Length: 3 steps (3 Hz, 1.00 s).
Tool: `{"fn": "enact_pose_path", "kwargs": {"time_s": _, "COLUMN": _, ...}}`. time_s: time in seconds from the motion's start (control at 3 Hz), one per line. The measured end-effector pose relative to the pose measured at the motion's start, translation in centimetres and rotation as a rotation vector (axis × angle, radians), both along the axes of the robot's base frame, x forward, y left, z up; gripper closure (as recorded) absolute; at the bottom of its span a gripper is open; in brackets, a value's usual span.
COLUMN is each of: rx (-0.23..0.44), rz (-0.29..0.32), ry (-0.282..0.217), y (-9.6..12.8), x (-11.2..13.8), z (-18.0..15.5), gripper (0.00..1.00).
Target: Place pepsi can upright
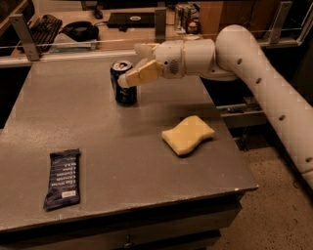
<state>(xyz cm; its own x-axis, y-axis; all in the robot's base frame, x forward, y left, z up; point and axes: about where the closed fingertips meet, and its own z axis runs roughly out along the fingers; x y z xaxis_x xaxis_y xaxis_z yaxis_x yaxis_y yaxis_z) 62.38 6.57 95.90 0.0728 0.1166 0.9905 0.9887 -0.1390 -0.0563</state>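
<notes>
The pepsi can (125,88) is standing upright on the grey table (146,161), its silver top with the pull tab facing up. It is sitting beyond the yellow sponge (188,135) and off to the sponge's left as the camera sees it, well apart from it.

The gripper (132,66) is hanging above the table beyond the sponge, right at the can's upper part and overlapping the can's right side in this view. It is open, not clamping the can. The white arm (264,83) is reaching in from the sponge's right, passing behind the sponge and above it without touching it.

The sponge itself is lying flat near the table's right edge. A dark blue snack wrapper (62,178) with white text is lying flat nearer the camera than the sponge and far to its left, well apart from both sponge and can.

Beyond the sponge, past the table's far edge, a keyboard (44,27) is resting on another desk at the left, and two silver-green cans (183,12) are standing there too
</notes>
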Motion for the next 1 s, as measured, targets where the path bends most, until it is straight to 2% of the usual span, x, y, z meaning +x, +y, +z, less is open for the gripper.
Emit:
{"fn": "enact_pose_path", "kwargs": {"time_s": 0.33, "rx": 0.024, "rz": -0.057, "ry": -0.101, "y": -2.7, "x": -5.5, "z": 5.0, "gripper": 0.0}}
{"fn": "enact_pose_path", "kwargs": {"time_s": 0.67, "rx": 0.024, "rz": -0.133, "ry": -0.098, "y": -7.1, "x": -6.0, "z": 5.4, "gripper": 0.0}}
{"fn": "enact_pose_path", "kwargs": {"time_s": 1.0, "rx": 0.015, "rz": -0.13, "ry": -0.113, "y": -7.9, "x": -5.4, "z": 6.5, "gripper": 0.0}}
